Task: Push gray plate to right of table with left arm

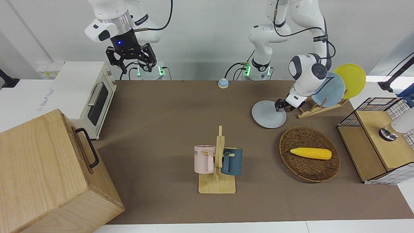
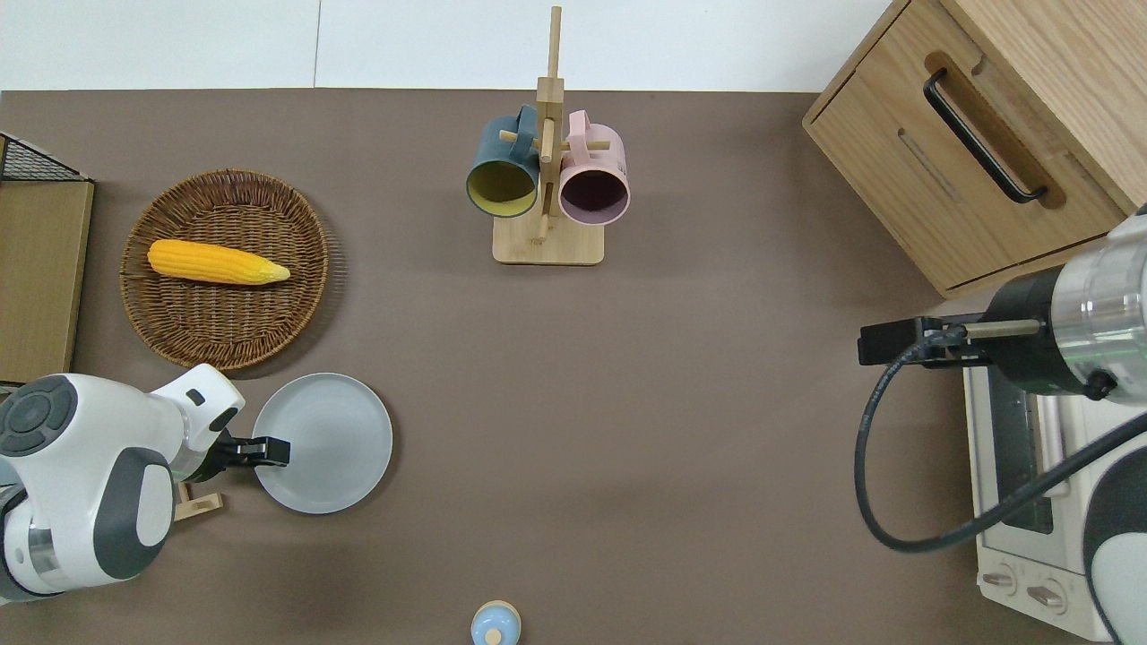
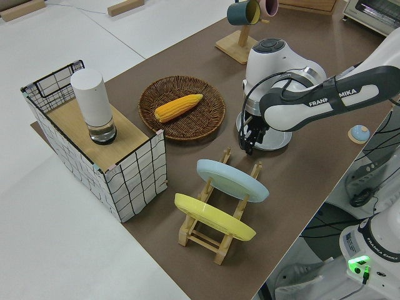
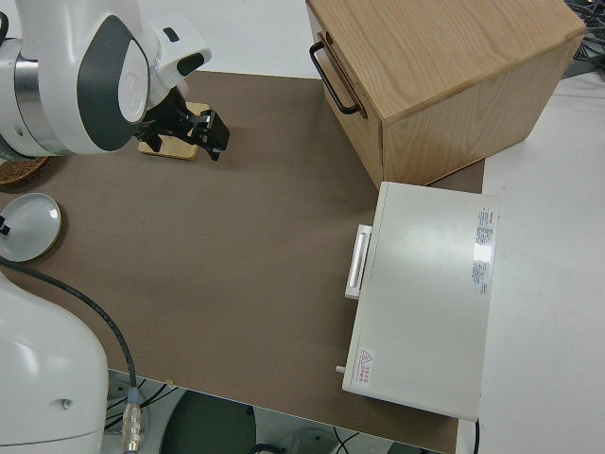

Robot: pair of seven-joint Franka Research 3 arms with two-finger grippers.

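Here the push looks set up but barely begun. The gray plate [image 2: 323, 442] lies flat on the brown worktop [image 2: 681, 430] at the left arm's end, just nearer to the robots than the wicker basket [image 2: 224, 269] that holds an ear of corn [image 2: 218, 262]. The left pincer [image 2: 269, 451] is down at the plate's rim on the side toward the left arm's end, touching it or nearly so. Its fingers seem drawn close together with nothing between them, yet I cannot tell for certain how far apart they stand. The right arm is parked, and its pincer [image 1: 131, 58] hangs with fingers spread and empty.

By my judgement, the next move calls for a steady, low sweep toward the right arm's end, with the fingertips kept against the rim so that the plate slides rather than tips or spins away. Contact that drifts off the plate's middle line could make it veer toward the basket or toward the mug stand [image 2: 547, 179], which carries a teal mug [image 2: 504, 166] and a pink mug [image 2: 593, 175].

The surface is matte and level, with a wide bare stretch between the plate and the toaster oven [image 2: 1030, 484]. A wooden cabinet [image 2: 986, 134] stands at that same end, farther from the robots. Near the left arm a wooden rack [image 3: 219, 228] holds a sky-blue plate [image 3: 231, 180] and a yellow plate [image 3: 214, 216], and a small bell [image 2: 495, 623] sits close to the robots' edge.
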